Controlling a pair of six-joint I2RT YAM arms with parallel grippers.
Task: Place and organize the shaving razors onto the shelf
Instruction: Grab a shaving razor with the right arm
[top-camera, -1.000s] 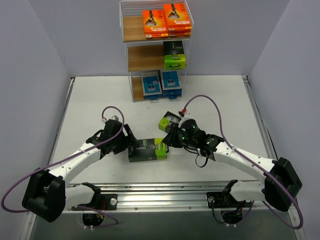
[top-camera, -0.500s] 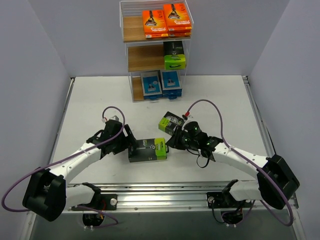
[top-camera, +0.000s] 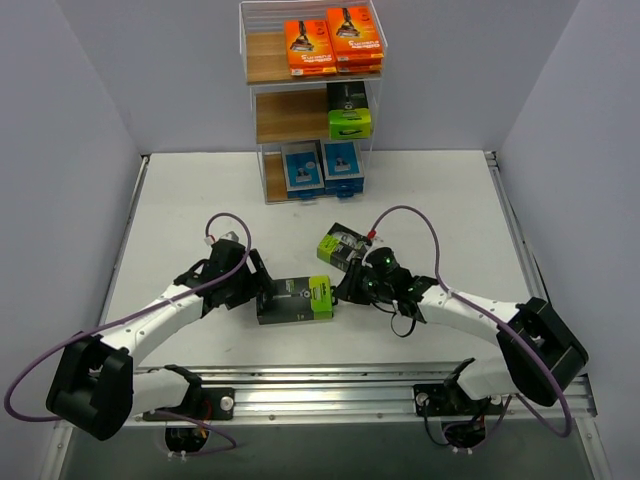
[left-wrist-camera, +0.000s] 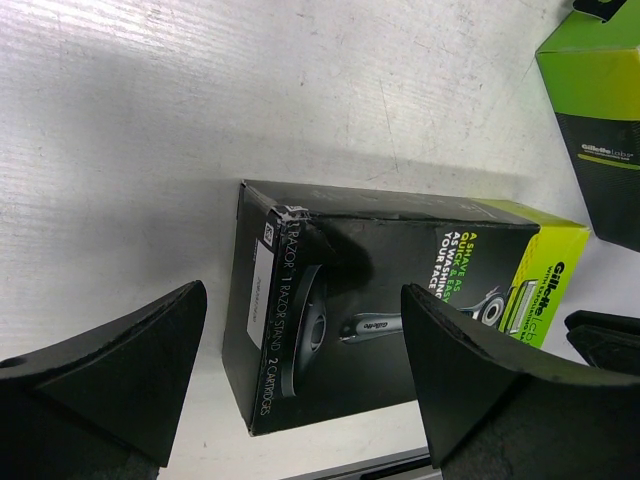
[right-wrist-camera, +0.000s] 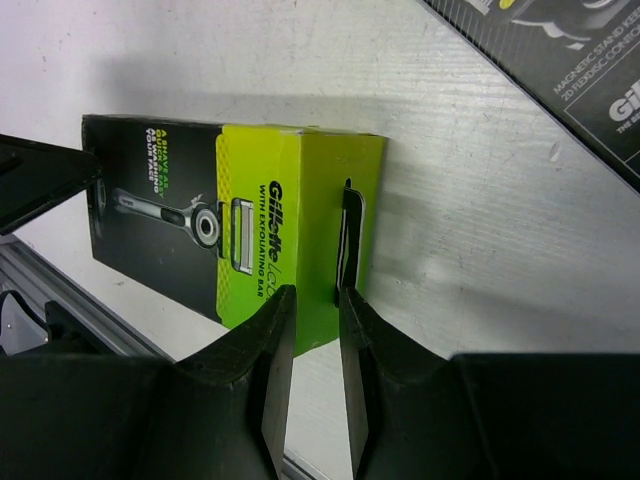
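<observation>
1. At the near middle of the table (top-camera: 200, 200), the right gripper (top-camera: 347, 285) has come down over the last second. It was already above the lime end of the flat black-and-lime pack (top-camera: 295, 298) and now sits at that end.
2. Its fingers are drawn almost together with a slim gap, tips at that pack's hang tab (whether they pinch the tab I cannot tell).
3. The left gripper (top-camera: 262, 295) has not moved: spread wide, it straddles the same pack's dark end. Neither pack has shifted.
4. Both arms now bracket one pack, so it is probably the next to go up, and no lift has begun.
5. Count:
   - Two loose packs lie on the table.
   - On the shelf (top-camera: 268, 55), the top tier holds two stacks of orange packs (top-camera: 330, 40).
   - The middle tier holds one black-and-lime stack (top-camera: 349, 110).
   - The bottom tier holds two stacks of blue-and-white packs (top-camera: 322, 165).
   - Each stack looks about two deep, though that is hard to read.
</observation>
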